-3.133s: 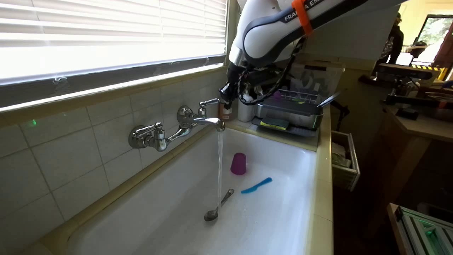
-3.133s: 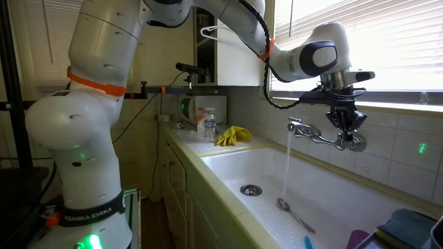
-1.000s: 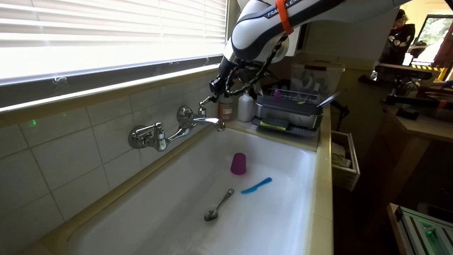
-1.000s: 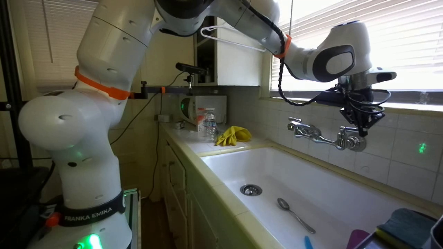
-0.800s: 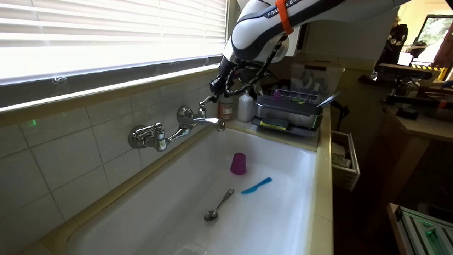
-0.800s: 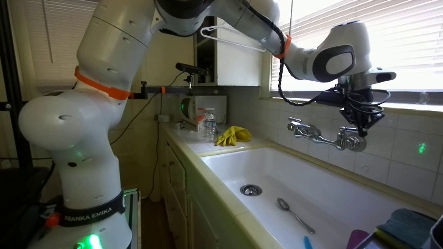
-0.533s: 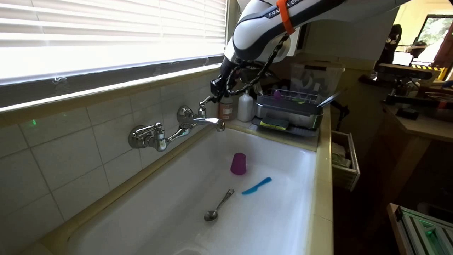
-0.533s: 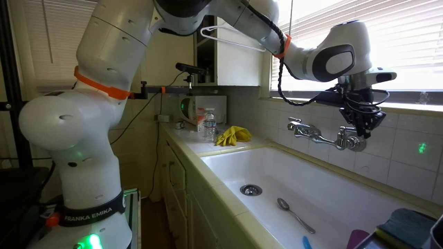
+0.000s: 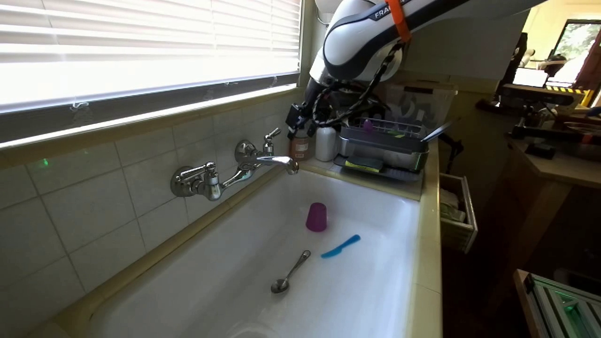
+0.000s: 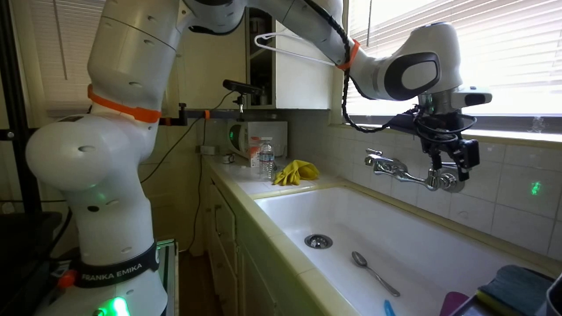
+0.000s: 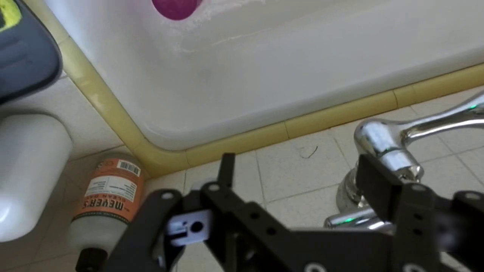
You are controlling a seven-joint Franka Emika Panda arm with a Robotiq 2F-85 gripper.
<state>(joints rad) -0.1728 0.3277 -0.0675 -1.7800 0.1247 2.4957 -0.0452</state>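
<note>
My gripper (image 11: 300,175) stands open, its two black fingers wide apart with nothing held; tile shows between them in the wrist view. Closest to it is the chrome faucet's lever handle (image 9: 272,135), a small gap away in that exterior view. In the wrist view the right finger covers part of the lever (image 11: 346,218) and its base. No water runs from the spout (image 9: 279,161). Inside the white sink (image 9: 371,286) lie a metal spoon (image 9: 281,285), a blue knife (image 9: 340,247) and a purple cup (image 9: 317,217), all well below the gripper.
An orange-labelled bottle (image 11: 111,189) and a white bottle (image 11: 30,173) stand at the sink's corner. Beside them are a dish rack (image 9: 382,145) and a sponge (image 9: 364,163). Yellow gloves (image 10: 298,172) rest on the counter. Tiled wall and window blinds flank the arm.
About three seconds ago water ran from the spout; by one second ago it had stopped. Since then my gripper has gone from shut to open and drawn back from the lever.
</note>
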